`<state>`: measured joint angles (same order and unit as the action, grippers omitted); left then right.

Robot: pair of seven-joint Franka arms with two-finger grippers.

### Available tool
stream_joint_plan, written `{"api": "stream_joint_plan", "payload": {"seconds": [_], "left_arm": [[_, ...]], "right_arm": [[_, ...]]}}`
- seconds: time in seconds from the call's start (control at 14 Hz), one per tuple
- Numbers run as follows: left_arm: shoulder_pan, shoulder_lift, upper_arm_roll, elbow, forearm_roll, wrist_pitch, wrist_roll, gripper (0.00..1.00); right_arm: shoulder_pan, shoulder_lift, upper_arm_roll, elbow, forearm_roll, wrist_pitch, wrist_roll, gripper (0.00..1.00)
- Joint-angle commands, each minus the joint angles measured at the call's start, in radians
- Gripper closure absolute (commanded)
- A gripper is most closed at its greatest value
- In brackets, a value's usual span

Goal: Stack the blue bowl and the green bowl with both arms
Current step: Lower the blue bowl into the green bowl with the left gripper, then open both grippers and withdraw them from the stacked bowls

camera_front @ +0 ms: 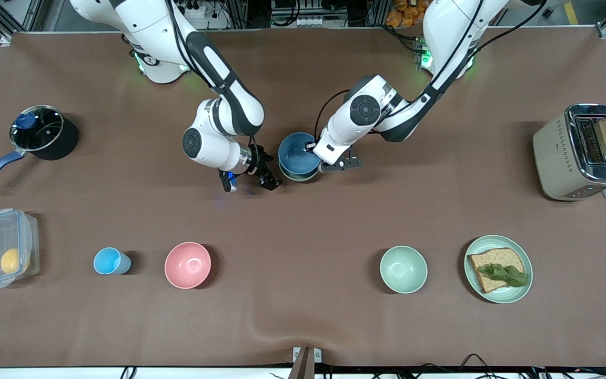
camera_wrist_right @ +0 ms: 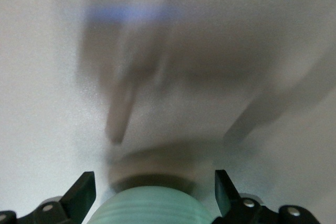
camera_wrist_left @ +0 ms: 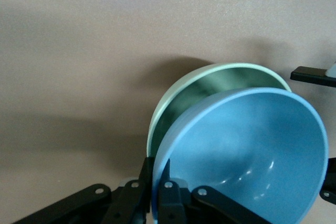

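With the blue bowl (camera_front: 298, 152) tilted inside the green bowl (camera_wrist_left: 176, 100) mid-surface, the left end effector (camera_wrist_left: 157, 192), pinching the blue rim, should lower it level before letting go, while the right end effector (camera_front: 249, 181), wide open and empty, waits beside the green bowl.

We see even overhead light on the brown table (camera_front: 303, 221), with soft shadows beside the pink bowl (camera_front: 188, 265) and glare on the toaster (camera_front: 582, 152). Our right wrist view is washed out, its shadows smeared by blur above the green bowl (camera_wrist_right: 149, 208); the left wrist view is sharper, with a dark shadow beside that bowl.
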<state>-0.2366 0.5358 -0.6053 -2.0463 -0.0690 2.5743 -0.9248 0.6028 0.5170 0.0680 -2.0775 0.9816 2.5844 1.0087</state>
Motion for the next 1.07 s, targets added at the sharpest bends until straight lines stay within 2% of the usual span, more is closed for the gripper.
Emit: {"api": "stream_joint_plan", "payload": {"seconds": [0.0, 0.29, 0.43, 0.79, 1.0], "left_arm": [[-0.013, 0.018, 0.016, 0.026, 0.029, 0.006, -0.036, 0.00], [0.002, -0.017, 0.022, 0.034, 0.032, -0.017, -0.042, 0.00], [0.011, -0.054, 0.024, 0.052, 0.050, -0.071, -0.042, 0.00], [0.100, -0.077, 0.025, 0.210, 0.093, -0.346, -0.042, 0.00], [0.178, -0.126, 0.022, 0.255, 0.159, -0.497, -0.026, 0.00]], "right_arm": [[0.006, 0.011, 0.003, 0.013, 0.032, 0.013, -0.022, 0.00], [0.005, 0.006, 0.001, 0.011, 0.029, 0.004, -0.024, 0.00], [-0.008, -0.014, 0.000, 0.010, 0.028, -0.009, -0.024, 0.00], [-0.049, -0.057, -0.025, -0.001, -0.001, -0.099, -0.083, 0.00], [-0.118, -0.083, -0.030, -0.003, -0.006, -0.203, -0.157, 0.00]]}}
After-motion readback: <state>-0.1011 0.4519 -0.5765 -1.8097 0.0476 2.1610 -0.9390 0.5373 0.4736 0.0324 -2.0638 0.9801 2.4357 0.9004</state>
